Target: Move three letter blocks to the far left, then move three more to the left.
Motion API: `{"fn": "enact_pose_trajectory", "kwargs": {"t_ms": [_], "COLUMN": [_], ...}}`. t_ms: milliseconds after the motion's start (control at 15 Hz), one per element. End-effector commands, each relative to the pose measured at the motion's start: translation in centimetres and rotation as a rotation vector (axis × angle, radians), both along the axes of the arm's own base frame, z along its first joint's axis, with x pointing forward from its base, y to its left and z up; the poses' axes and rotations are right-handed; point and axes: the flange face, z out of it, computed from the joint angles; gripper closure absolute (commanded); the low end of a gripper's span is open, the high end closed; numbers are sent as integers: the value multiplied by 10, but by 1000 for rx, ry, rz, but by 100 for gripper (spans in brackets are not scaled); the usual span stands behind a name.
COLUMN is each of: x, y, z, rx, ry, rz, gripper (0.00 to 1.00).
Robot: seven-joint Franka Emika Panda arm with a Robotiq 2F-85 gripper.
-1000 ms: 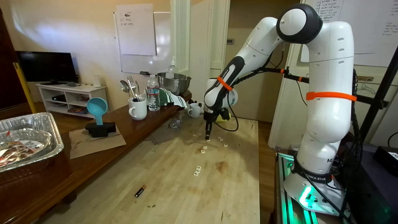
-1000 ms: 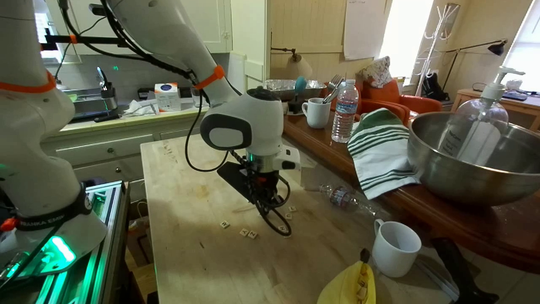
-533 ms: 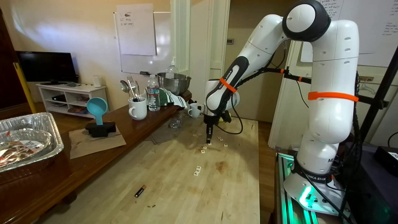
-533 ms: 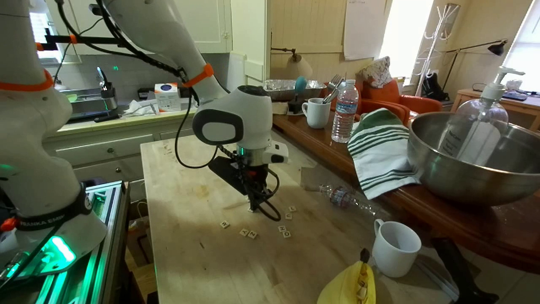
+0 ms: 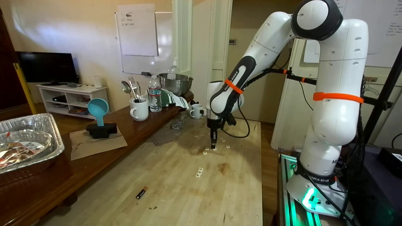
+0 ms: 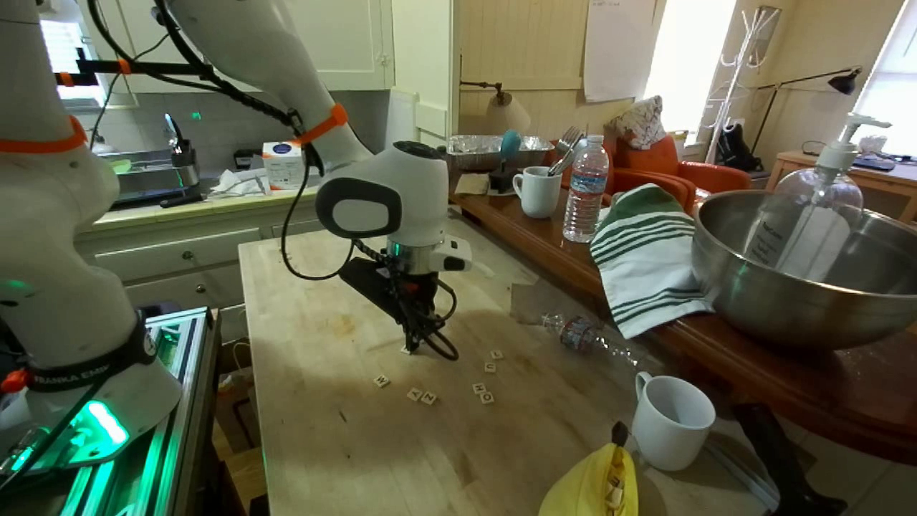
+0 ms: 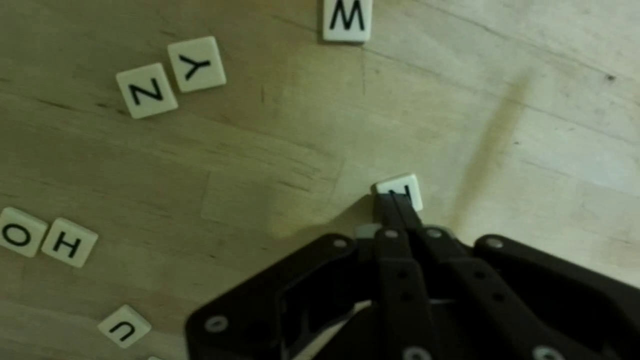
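Observation:
My gripper [image 7: 395, 196] is shut, its two fingertips together. The tips press on top of a letter block [image 7: 411, 183], covering part of its letter; the block is under the tips, not between them. In both exterior views the gripper [image 5: 213, 147] reaches down to the table. Loose letter blocks lie around it in the wrist view: a W block [image 7: 347, 20], a Y block [image 7: 197, 65] beside an N-like block [image 7: 146, 91], an O block [image 7: 22, 232] beside an H block [image 7: 70, 242], and a U block [image 7: 125, 326]. A row of three blocks [image 5: 199, 172] lies apart in an exterior view.
A battery [image 5: 141, 192] lies on the table. A raised brown counter [image 5: 125, 125] runs along one side. A clear bottle [image 6: 587, 337], a white mug [image 6: 673, 423] and a yellow pouch [image 6: 594, 480] with pale pieces in its opening are at the other end.
My shut gripper has slid across the table toward the row of three blocks. The block under its tips has moved along with it. The other blocks have stayed in place.

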Motion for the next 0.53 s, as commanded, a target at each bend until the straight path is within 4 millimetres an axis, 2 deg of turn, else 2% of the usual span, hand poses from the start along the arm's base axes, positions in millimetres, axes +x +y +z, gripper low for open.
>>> {"fn": "enact_pose_trajectory", "kwargs": {"t_ms": [0, 467], "x": [-16, -10], "y": [15, 30], "z": [-10, -11], "rx": [4, 6], "ry": [44, 26], "rz": [-20, -88], "gripper": [100, 100]}}
